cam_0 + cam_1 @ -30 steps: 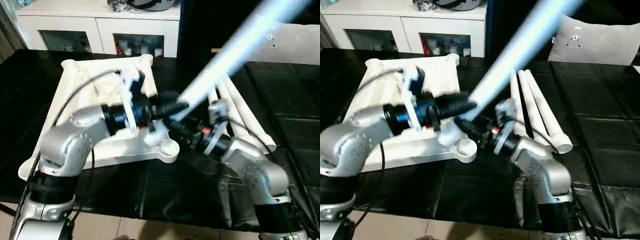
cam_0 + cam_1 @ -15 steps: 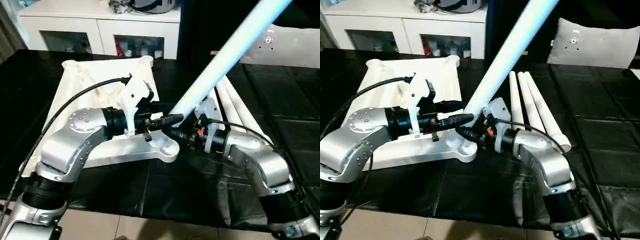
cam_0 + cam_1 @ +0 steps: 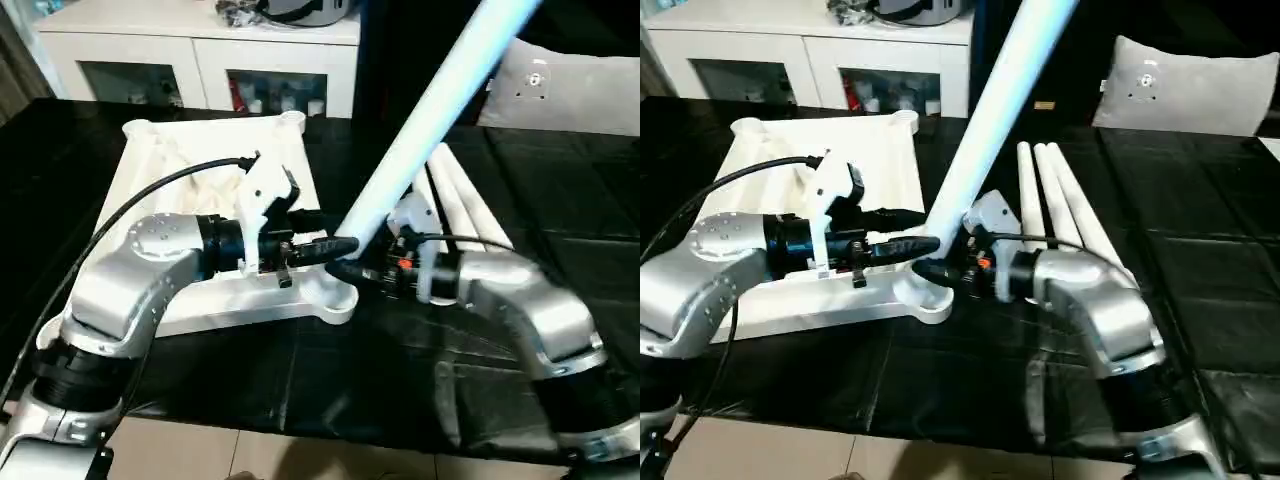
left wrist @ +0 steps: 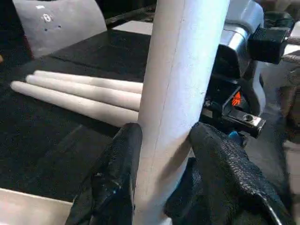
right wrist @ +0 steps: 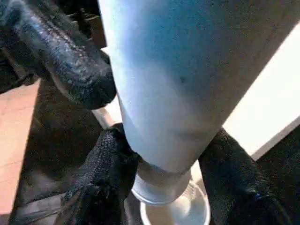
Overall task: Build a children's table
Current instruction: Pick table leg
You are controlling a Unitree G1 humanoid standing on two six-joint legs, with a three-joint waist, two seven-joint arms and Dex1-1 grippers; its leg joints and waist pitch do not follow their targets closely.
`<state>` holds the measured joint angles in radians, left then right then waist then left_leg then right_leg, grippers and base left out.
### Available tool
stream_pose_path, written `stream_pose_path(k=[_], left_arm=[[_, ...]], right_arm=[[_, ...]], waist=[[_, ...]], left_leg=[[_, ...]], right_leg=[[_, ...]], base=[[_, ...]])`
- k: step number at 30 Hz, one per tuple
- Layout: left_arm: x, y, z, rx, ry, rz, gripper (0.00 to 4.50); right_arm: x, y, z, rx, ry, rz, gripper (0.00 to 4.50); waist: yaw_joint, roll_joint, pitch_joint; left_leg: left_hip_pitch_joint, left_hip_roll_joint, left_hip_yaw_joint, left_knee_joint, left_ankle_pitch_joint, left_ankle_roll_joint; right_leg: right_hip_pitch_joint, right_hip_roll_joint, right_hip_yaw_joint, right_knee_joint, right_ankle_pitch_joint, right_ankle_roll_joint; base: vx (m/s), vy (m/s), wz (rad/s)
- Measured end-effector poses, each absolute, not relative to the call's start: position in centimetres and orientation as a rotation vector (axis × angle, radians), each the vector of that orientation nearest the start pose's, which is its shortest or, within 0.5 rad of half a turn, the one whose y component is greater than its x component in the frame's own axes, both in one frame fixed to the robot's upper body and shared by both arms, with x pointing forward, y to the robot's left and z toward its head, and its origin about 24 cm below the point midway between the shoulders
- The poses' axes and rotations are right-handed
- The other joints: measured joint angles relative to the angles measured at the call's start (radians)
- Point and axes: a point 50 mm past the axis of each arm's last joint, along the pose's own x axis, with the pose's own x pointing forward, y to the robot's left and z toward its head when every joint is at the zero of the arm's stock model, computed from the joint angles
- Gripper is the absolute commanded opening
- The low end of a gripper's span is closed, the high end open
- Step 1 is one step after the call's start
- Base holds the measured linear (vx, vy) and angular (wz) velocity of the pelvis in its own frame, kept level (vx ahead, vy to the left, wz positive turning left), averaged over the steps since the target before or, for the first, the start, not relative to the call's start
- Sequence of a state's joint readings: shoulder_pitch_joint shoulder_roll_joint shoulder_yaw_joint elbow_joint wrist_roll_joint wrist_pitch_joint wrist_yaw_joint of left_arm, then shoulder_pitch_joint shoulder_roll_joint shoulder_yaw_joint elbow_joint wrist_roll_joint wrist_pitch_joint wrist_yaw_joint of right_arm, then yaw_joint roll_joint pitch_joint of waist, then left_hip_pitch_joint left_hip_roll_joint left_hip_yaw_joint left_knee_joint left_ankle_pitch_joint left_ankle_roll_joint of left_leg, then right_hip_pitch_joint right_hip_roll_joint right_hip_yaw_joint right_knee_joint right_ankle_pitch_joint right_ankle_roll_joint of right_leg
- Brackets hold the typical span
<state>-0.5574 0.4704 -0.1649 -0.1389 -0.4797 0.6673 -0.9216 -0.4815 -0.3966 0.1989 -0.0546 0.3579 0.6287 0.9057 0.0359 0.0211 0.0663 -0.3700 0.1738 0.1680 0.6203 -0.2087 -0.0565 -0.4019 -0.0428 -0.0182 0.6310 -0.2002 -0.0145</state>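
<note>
The black worktop (image 3: 330, 390) carries the upturned table top (image 3: 200, 180), ribs up so its corner socket (image 3: 930, 298) faces the tilted leg (image 3: 420, 120). Left claw (image 4: 161, 187) and right claw (image 5: 161, 187), both half-closed, clamp its lower end just above the socket. Three spare legs (image 3: 1060, 200) lie nearby.

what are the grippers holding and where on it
Both grip one table leg near its lower end, just above the tabletop's corner socket: left gripper and right gripper from opposite sides.
</note>
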Motion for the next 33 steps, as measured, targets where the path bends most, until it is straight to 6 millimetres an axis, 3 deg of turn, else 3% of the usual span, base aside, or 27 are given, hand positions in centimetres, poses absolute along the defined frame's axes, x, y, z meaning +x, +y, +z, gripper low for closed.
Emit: stream_pose_path(k=[4,16,19,22,33], left_arm=[[28.9,11.1,16.5,0.028,0.154,-1.298,2.63],[28.9,9.9,16.3,-0.034,0.13,-1.294,3.72],[29.2,9.9,16.7,-0.079,0.097,-1.25,3.74],[29.1,10.0,16.6,-0.12,0.093,-1.244,3.38],[28.8,10.1,16.2,-0.148,0.11,-1.229,3.39]], right_arm=[[28.7,-10.4,13.9,-0.106,0.219,1.278,1.83],[28.5,-10.4,14.8,-0.139,0.208,1.315,1.82],[28.5,-10.3,14.9,-0.142,0.201,1.312,1.82],[28.5,-10.2,14.9,-0.139,0.197,1.307,1.82],[28.6,-10.0,14.9,-0.127,0.19,1.304,1.82]], waist=[[0.0,0.0,0.0],[0.0,-0.001,0.0],[-0.001,-0.002,0.0],[-0.001,-0.002,0.0],[0.002,-0.002,0.0]], left_leg=[[0.0,0.0,0.0,0.0,0.0,0.0],[0.0,0.0,0.0,0.0,0.0,0.0],[0.0,0.0,0.0,0.0,0.0,0.0],[0.0,0.0,0.0,0.0,0.0,0.001],[0.0,0.0,0.0,0.0,0.0,0.001]], right_leg=[[0.0,0.0,0.0,0.0,0.0,0.0],[0.0,0.0,0.0,0.0,0.0,0.0],[0.0,0.0,0.0,0.0,0.0,0.0],[0.0,0.0,0.0,0.0,0.0,0.0],[0.0,0.0,0.0,0.0,0.0,0.0]], base=[[0.0,0.0,0.0],[0.0,0.0,0.0],[0.0,0.0,0.0],[0.0,0.0,0.0],[0.0,0.0,0.0]])
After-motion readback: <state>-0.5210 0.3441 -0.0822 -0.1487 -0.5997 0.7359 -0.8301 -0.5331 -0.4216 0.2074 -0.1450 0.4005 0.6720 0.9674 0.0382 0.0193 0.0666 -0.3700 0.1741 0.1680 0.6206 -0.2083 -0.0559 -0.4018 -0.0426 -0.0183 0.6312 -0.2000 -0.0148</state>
